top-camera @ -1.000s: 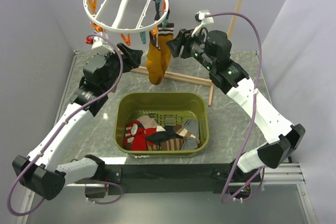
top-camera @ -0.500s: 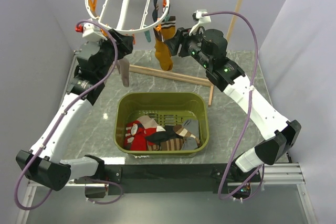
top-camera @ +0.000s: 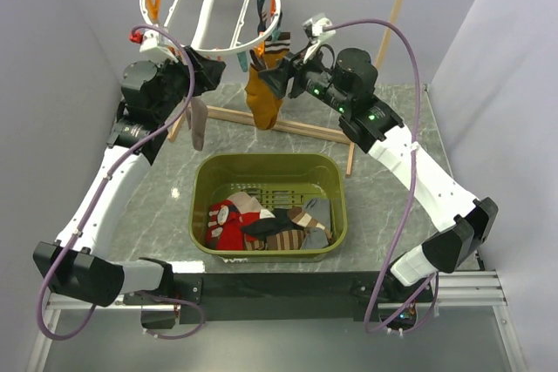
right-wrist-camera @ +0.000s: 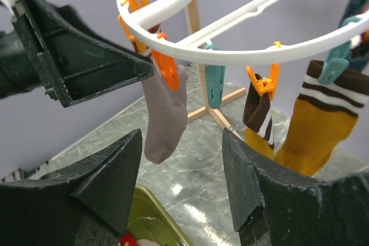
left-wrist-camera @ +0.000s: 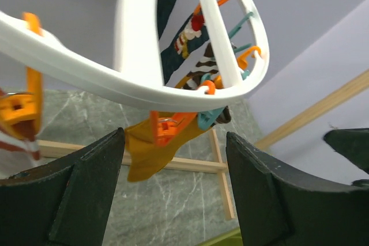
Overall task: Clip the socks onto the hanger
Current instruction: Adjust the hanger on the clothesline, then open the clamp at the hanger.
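The white ring hanger (top-camera: 209, 8) hangs from the rack rod. A mustard sock (top-camera: 261, 95) with brown and white stripes, a grey-taupe sock (top-camera: 199, 124) and a dark navy sock (left-wrist-camera: 173, 27) hang from its clips. My left gripper (top-camera: 216, 74) is open and empty just under the ring's left front. In the left wrist view (left-wrist-camera: 173, 142) an orange clip (left-wrist-camera: 164, 129) in front of the mustard sock (left-wrist-camera: 147, 154) shows between the jaws. My right gripper (top-camera: 270, 80) is open and empty beside the mustard sock. In the right wrist view (right-wrist-camera: 181, 136) it faces the grey-taupe sock (right-wrist-camera: 166, 113).
An olive basket (top-camera: 202, 189) stands mid-table with a red sock (top-camera: 228, 222), a brown-tan striped sock (top-camera: 288, 234) and other socks inside. The wooden rack (top-camera: 397, 6) with its metal rod stands behind. A free teal clip (right-wrist-camera: 214, 84) hangs on the ring. Grey walls flank the table.
The left arm has risen toward the ring, and the grey-taupe sock has come into view hanging under its left side. The right gripper has shifted left. The mustard sock has swung.
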`<act>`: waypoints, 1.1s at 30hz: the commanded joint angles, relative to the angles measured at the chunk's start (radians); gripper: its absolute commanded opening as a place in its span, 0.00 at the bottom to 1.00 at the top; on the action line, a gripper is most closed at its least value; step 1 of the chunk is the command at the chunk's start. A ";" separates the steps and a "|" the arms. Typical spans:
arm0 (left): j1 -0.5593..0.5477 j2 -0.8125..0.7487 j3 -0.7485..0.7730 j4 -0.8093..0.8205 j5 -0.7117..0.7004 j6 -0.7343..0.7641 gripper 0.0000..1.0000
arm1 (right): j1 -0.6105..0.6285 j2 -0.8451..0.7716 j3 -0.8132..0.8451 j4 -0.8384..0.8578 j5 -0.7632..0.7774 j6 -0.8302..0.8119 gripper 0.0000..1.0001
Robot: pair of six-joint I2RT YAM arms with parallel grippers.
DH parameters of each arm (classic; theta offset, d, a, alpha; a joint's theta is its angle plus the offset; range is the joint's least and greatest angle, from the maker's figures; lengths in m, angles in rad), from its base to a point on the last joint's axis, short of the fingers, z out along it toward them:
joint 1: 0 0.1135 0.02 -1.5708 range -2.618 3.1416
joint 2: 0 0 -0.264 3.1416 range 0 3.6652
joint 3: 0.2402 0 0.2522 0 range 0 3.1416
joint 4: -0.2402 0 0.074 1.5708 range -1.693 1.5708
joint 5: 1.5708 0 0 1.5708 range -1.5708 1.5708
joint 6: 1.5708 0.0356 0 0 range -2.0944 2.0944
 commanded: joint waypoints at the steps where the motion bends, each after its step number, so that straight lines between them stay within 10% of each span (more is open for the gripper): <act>1: -0.008 0.002 0.031 0.082 0.081 -0.003 0.77 | 0.023 0.021 0.000 0.038 -0.030 -0.059 0.64; 17: -0.148 0.031 0.046 0.088 -0.305 0.009 0.72 | 0.031 0.023 0.009 -0.005 0.048 -0.070 0.64; 33: -0.151 0.097 0.076 0.108 -0.310 0.035 0.67 | 0.033 0.029 0.017 -0.005 0.074 -0.101 0.64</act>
